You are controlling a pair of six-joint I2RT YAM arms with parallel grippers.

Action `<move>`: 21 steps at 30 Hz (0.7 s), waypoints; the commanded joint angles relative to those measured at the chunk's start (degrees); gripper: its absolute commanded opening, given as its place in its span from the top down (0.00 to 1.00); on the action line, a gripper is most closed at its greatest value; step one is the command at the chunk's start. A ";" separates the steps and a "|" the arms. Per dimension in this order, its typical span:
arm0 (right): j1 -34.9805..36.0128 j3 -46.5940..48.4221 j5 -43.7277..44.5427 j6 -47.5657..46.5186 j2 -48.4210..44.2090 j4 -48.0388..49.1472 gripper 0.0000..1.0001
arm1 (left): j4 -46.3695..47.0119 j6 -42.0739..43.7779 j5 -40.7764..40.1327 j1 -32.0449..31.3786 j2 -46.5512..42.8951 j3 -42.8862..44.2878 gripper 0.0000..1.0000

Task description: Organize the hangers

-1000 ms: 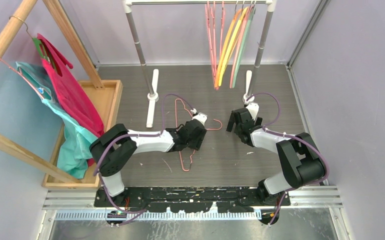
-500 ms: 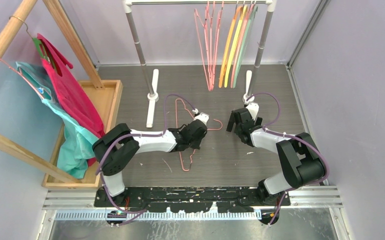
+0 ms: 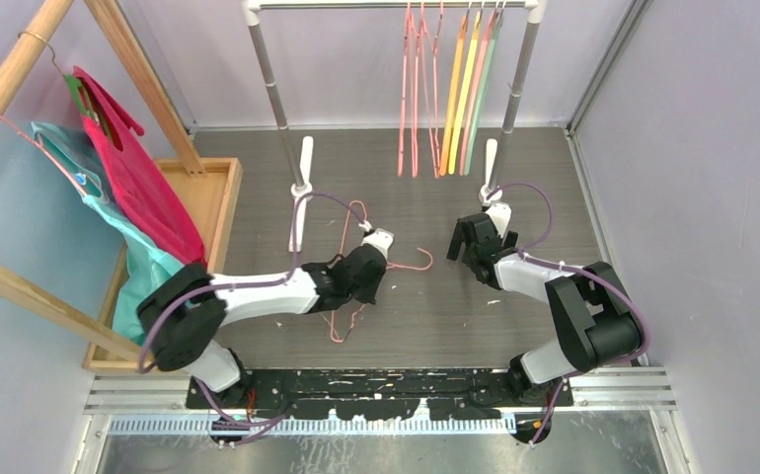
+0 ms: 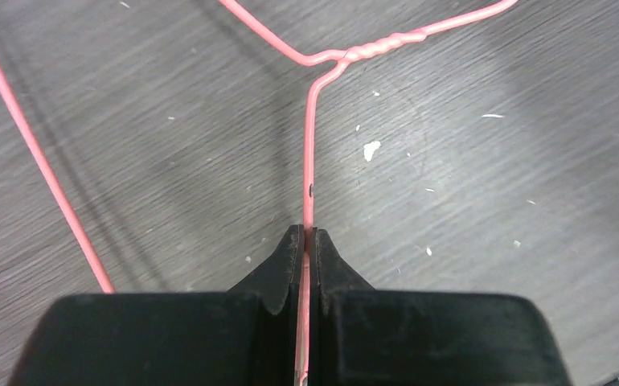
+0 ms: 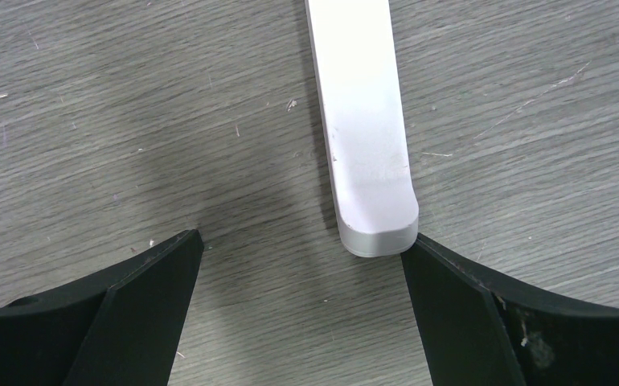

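Observation:
A pink wire hanger (image 3: 418,266) lies on the grey floor between the arms. My left gripper (image 3: 361,286) is shut on its straight wire (image 4: 309,161), just below the twisted neck (image 4: 370,48); the jaws (image 4: 308,235) pinch the wire between them. On the white rack's rail hang three pink wire hangers (image 3: 411,99) and thicker orange (image 3: 452,99), yellow (image 3: 465,99), pink and grey-green ones. My right gripper (image 3: 462,246) rests open on the floor, its fingers (image 5: 302,241) on either side of the end of the rack's white foot (image 5: 366,121), holding nothing.
The rack's posts (image 3: 277,99) and two white feet (image 3: 300,193) stand at the back. A wooden frame (image 3: 21,59) at the left carries magenta (image 3: 139,178) and teal garments over a wooden tray (image 3: 220,197). Walls close in both sides.
My left gripper has shut on the floor hanger and drawn it left and toward the near edge. The hangers on the rail have swung. The right arm is still.

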 commanded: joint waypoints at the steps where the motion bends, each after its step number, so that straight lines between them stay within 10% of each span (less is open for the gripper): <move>1: -0.06 0.36 -3.53 1.57 0.71 2.50 0.00 | -1.37 1.74 -2.82 0.50 -11.26 0.27 1.00; 21: -0.11 0.10 -7.03 1.54 -0.44 3.61 0.02 | -13.48 3.29 -11.43 5.48 -35.30 -3.38 1.00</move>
